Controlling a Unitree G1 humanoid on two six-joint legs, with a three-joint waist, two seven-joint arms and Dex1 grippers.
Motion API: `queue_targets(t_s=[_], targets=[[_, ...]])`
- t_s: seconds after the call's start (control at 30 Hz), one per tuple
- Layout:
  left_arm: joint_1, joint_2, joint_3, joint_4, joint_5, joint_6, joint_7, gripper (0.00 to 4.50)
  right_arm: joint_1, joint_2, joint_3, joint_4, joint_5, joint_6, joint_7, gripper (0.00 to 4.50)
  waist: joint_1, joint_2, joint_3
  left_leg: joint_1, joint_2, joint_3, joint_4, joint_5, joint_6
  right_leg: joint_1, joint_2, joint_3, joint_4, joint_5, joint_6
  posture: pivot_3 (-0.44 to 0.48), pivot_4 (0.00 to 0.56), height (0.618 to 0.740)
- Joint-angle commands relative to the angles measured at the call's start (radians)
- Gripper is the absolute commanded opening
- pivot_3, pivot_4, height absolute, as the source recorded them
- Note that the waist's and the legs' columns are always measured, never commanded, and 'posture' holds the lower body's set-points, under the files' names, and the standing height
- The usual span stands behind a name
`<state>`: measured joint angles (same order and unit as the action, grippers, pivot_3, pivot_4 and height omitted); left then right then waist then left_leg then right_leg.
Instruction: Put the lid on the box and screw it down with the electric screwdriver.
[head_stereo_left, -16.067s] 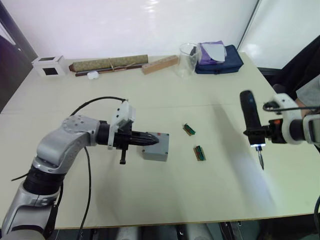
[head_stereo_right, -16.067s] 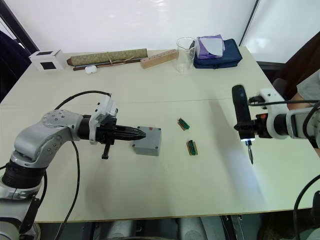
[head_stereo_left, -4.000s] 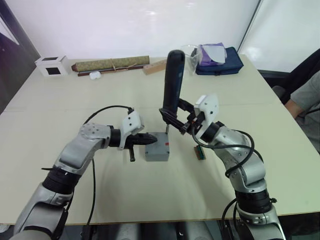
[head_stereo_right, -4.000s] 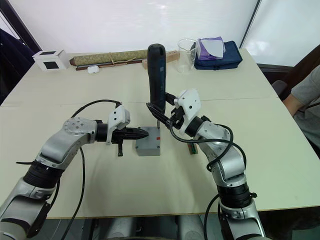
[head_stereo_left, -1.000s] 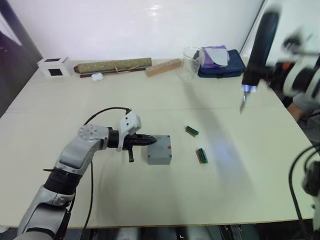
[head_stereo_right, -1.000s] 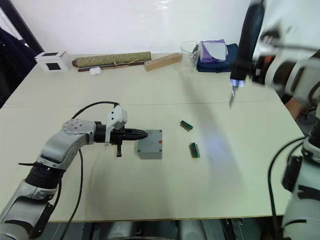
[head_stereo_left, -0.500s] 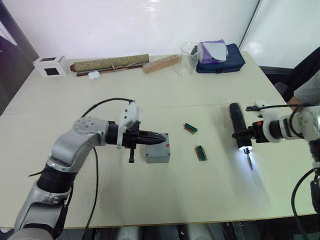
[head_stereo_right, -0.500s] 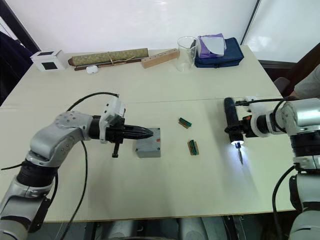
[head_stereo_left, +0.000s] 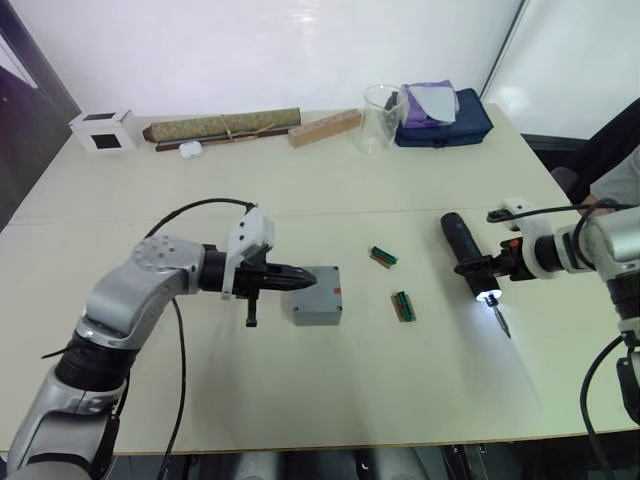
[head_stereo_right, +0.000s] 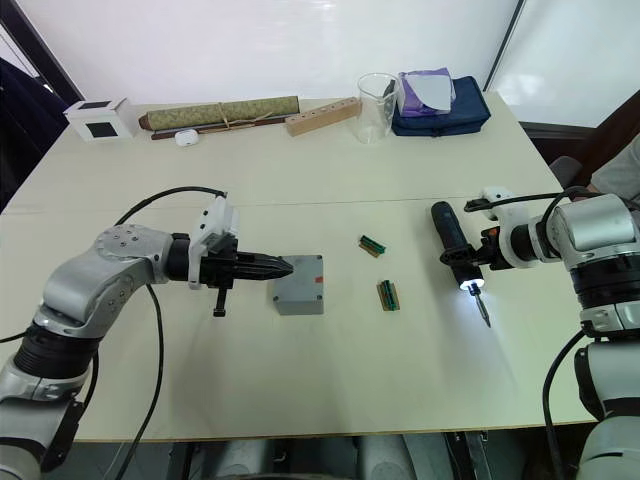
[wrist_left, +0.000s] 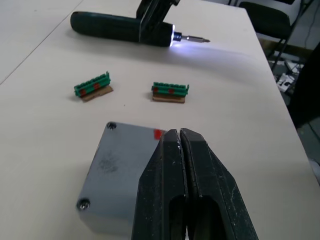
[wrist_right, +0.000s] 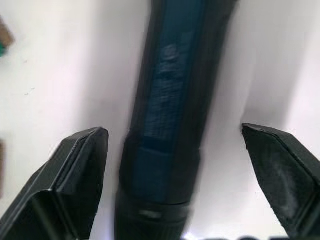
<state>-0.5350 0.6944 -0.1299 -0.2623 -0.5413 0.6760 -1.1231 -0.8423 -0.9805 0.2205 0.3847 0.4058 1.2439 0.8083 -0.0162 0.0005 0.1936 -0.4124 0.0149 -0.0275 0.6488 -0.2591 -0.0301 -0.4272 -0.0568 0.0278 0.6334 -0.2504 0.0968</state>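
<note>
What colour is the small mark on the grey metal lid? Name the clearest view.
Red; the small mark sits at one edge of the grey metal lid, clearest in the left wrist view.

A matt grey cast-metal box (wrist_left: 117, 175) with its lid (wrist_left: 127, 160) on (faintly scuffed, with shiny screw heads) sits on a smooth pale worktop (head_stereo_left: 330, 400). The electric screwdriver (wrist_right: 172, 115) looks like dull black and dark-blue plastic — its bit (wrist_left: 192, 38) is bright metal. The left pincer (wrist_left: 181, 142) has fingers of grainy black plastic.
</note>
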Motion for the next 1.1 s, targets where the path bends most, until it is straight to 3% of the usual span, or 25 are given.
queue_targets(t_s=[0.03, 0.13, 0.2, 0.33, 0.6, 0.8, 0.93, 1.1], targets=[[-0.011, 0.013, 0.09, 0.02, -0.034, 0.026, 0.037, 0.0, -0.007, -0.054, -0.053, -0.09, -0.067, -0.164, 0.003, 4.46, 0.0, 0.0, 0.0, 0.0, 0.0, 0.0, 0.0, 0.0, 0.0, 0.0, 0.0, 0.0, 0.0, 0.0, 0.0, 0.0, 0.15, 0.74], [0.078, 0.081, 0.193, 0.015, -0.05, 0.066, 0.066, 0.0, 0.083, -0.052, -0.26, -0.306, -0.044, -0.363, -0.048, 4.46, -0.006, 0.0, 0.0, 0.0, 0.0, 0.0, 0.0, 0.0, 0.0, 0.0, 0.0, 0.0, 0.001, 0.0, 0.0, 0.0, 0.15, 0.74], [0.147, 0.108, 0.257, -0.042, -0.113, 0.132, 0.081, 0.0, 0.203, 0.025, -0.429, -0.456, 0.041, -0.424, -0.051, 4.46, -0.008, -0.001, 0.0, 0.001, 0.001, 0.0, -0.001, 0.0, 0.0, -0.001, 0.0, 0.0, 0.003, 0.0, 0.0, 0.0, 0.15, 0.74], [0.303, 0.18, 0.319, -0.117, -0.132, 0.175, 0.079, 0.0, 0.437, 0.133, -0.598, -0.712, 0.24, -0.335, -0.009, 4.46, 0.004, -0.007, -0.001, 0.002, 0.002, -0.003, -0.003, 0.0, 0.0, 0.001, 0.002, -0.002, 0.002, -0.001, -0.001, 0.0, 0.15, 0.74], [0.625, 0.227, 0.433, -0.25, -0.238, 0.278, 0.074, 0.0, 0.877, 0.1, -0.69, -0.986, 0.402, -0.271, 0.128, 4.46, 0.005, -0.008, -0.001, 0.006, -0.001, -0.001, 0.001, 0.0, -0.001, 0.008, -0.004, -0.002, 0.002, -0.002, -0.003, 0.0, 0.15, 0.74], [0.722, 0.224, 0.42, -0.299, -0.251, 0.258, 0.08, 0.0, 0.947, 0.074, -0.679, -0.982, 0.434, -0.281, 0.161, 4.46, 0.003, -0.009, -0.002, 0.008, 0.001, -0.001, 0.001, 0.0, -0.001, 0.009, -0.002, -0.002, 0.002, -0.002, -0.007, 0.0, 0.15, 0.74], [0.731, 0.229, 0.369, -0.289, -0.181, 0.178, 0.081, 0.0, 0.924, 0.062, -0.647, -0.952, 0.411, -0.306, 0.154, 4.46, 0.005, -0.01, -0.003, 0.008, 0.001, -0.001, 0.001, 0.0, -0.001, 0.009, -0.001, -0.002, 0.002, -0.002, -0.007, 0.0, 0.15, 0.74], [0.695, 0.224, 0.357, -0.278, -0.206, 0.19, 0.089, 0.0, 0.924, 0.073, -0.615, -0.949, 0.407, -0.32, 0.13, 4.46, 0.005, -0.01, -0.003, 0.008, 0.001, -0.001, 0.001, 0.0, -0.001, 0.009, -0.001, -0.002, 0.002, -0.002, -0.007, 0.0, 0.15, 0.74]])
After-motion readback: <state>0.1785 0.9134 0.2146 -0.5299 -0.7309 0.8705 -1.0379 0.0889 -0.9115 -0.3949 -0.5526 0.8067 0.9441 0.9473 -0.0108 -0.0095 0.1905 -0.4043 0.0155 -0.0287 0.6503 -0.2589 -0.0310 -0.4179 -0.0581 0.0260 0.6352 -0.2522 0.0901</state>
